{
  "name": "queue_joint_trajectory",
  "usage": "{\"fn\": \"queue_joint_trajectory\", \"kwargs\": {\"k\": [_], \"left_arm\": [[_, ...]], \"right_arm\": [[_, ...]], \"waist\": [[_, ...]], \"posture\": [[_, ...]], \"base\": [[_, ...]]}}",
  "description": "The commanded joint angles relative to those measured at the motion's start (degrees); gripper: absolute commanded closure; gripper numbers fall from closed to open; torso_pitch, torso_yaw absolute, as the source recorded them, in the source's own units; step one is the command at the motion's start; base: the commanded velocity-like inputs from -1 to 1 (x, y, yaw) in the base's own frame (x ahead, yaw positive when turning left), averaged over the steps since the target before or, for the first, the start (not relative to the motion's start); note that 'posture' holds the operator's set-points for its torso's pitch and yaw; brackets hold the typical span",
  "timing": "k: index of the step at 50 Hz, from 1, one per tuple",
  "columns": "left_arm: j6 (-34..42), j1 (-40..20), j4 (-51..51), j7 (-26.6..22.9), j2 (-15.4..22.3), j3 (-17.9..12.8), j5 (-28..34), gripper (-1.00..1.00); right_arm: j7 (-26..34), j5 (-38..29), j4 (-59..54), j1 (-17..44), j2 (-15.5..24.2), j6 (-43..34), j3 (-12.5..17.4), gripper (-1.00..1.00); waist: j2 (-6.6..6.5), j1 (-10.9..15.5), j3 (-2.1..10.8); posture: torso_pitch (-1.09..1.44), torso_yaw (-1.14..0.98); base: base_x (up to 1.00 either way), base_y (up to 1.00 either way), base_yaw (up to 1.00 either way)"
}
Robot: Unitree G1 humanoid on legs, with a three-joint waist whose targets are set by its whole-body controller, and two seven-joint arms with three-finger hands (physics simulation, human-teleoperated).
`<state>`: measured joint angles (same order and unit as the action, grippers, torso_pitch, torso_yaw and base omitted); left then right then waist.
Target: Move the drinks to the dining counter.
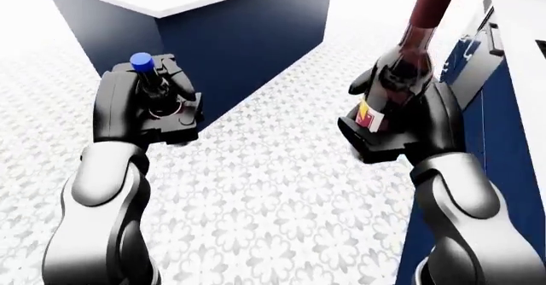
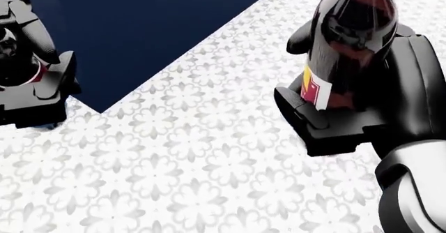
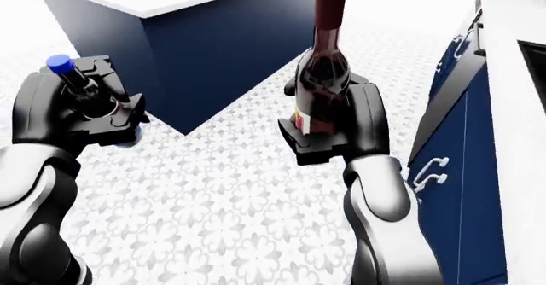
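Two drinks were held upright: a dark wine bottle (image 3: 327,74) clasped in the right hand (image 3: 335,124), and a blue-capped bottle (image 1: 149,83) gripped in the left hand (image 1: 145,106). Between them lay patterned floor (image 1: 273,189). A navy table (image 1: 213,22) stood beyond; drawer cabinets (image 3: 448,163) ran along the right.

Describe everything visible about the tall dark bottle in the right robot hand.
The tall dark bottle looks like glossy dark-red glass, with a long narrow neck running out of the top of the right-eye view and a yellow, red and white label low on its body. It stands nearly upright, held above the patterned floor. The right robot hand closes its black fingers round the lower body.
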<state>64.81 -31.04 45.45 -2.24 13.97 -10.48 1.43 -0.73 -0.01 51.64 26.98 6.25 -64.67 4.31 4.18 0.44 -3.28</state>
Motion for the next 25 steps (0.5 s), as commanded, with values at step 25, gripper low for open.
{"fn": "queue_joint_trajectory", "kwargs": {"k": [25], "left_arm": [[-0.85, -2.3, 2.31, -0.14, 0.32, 0.11, 1.21, 1.0]], "right_arm": [[-2.95, 4.27, 0.03, 2.14, 1.03, 1.4, 2.69, 1.0]], "waist": [[-3.83, 0.83, 1.42]], "posture": [[0.0, 0.0]], "base": [[0.01, -0.03, 0.59]]}}
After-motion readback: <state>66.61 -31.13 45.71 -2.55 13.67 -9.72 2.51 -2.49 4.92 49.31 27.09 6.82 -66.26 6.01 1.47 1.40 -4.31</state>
